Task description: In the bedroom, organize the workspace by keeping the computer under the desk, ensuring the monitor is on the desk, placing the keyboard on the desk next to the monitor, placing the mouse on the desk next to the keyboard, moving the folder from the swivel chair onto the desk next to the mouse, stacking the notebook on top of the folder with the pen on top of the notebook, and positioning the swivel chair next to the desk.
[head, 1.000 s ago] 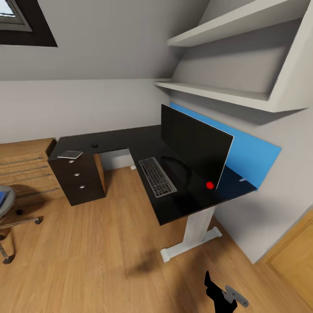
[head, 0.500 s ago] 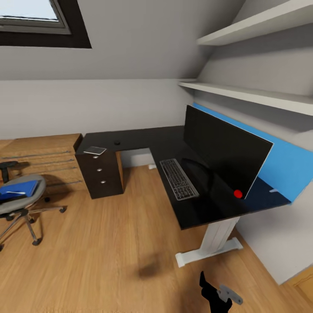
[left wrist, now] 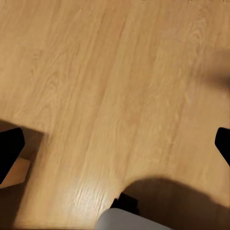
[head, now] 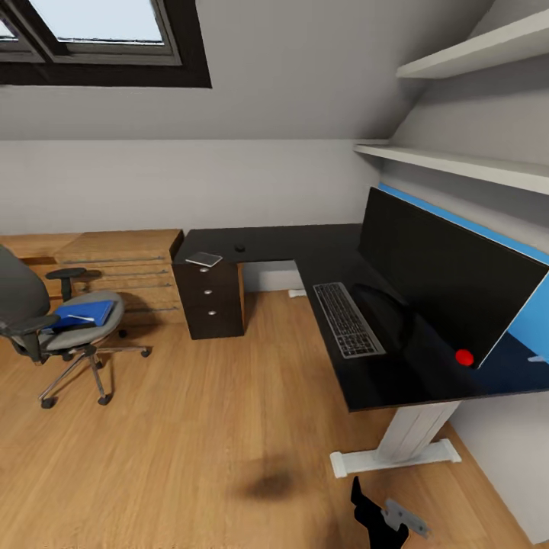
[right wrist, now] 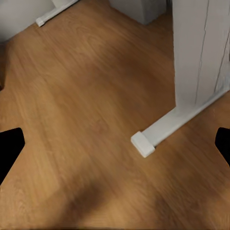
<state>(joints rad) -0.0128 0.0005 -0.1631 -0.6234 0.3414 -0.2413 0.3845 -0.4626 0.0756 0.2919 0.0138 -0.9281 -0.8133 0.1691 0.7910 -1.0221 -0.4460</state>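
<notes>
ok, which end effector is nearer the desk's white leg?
Right. The right end effector hangs just off the foot of the white leg; the left end effector faces plain floor.

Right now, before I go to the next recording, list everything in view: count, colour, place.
Glossy black L-shaped desk: 1, along back and right walls.
White desk leg: 1, under desk's near end.
Wide black monitor: 1, red dot, on desk's right wing.
Dark grey keyboard: 1, on desk in front of monitor.
Small black mouse: 1, on desk's back wing.
Grey notebook: 1, on desk's left end above the drawers.
Grey swivel chair: 1, on floor at left.
Bright blue folder: 1, on chair seat.
White pen: 1, on folder.
Light wooden chest: 1, left of desk.
White shelves: 2, right wall.
Skylight window: 1, dark frame, sloped ceiling.
Right gripper: 1, black, fingertips apart, over floor.
Left gripper: 1, black, fingertips apart, over floor.
</notes>
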